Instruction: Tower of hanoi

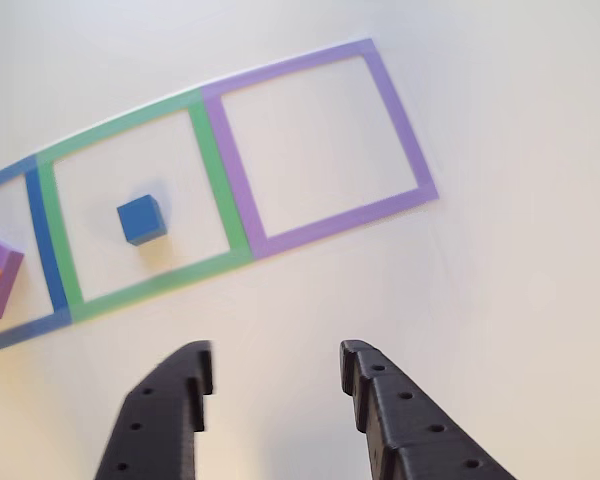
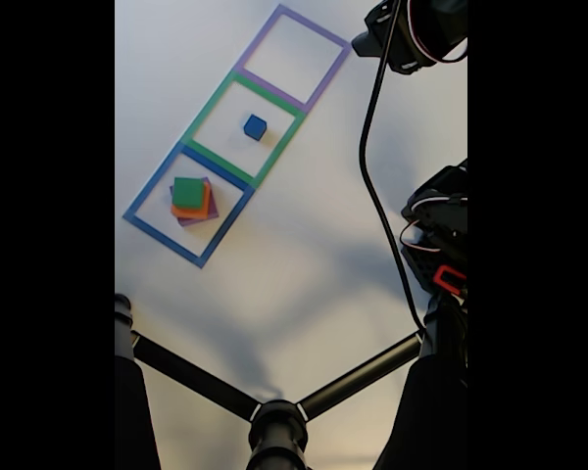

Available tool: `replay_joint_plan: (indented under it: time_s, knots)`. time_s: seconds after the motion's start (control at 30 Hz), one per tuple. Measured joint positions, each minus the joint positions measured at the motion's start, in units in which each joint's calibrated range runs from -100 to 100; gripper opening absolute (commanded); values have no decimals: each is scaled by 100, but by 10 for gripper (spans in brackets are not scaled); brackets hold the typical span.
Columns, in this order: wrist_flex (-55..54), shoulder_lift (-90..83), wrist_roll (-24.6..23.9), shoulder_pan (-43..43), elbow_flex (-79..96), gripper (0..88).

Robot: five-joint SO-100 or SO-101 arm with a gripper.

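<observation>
The fixed view shows the green block topping the stack. The fingers gape wide, empty; the blue cube sits at ten o'clock.

A white tabletop under soft light carries blurred grey shadows.

Three taped square outlines adjoin on a white table.
</observation>
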Motion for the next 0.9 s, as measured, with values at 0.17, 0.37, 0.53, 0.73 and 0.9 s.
replay_joint_plan:
  time_s: [0.17, 0.37, 0.53, 0.73, 0.9]
  knots:
    - [-965, -454, 0, 250, 1496, 261]
    - [-2528, -958, 0, 250, 3439, 279]
    - [-3915, -1135, -19, 120, 4824, 296]
    - [-6132, -1177, 0, -130, 6526, 350]
    - [-7919, -1034, 0, -509, 7610, 373]
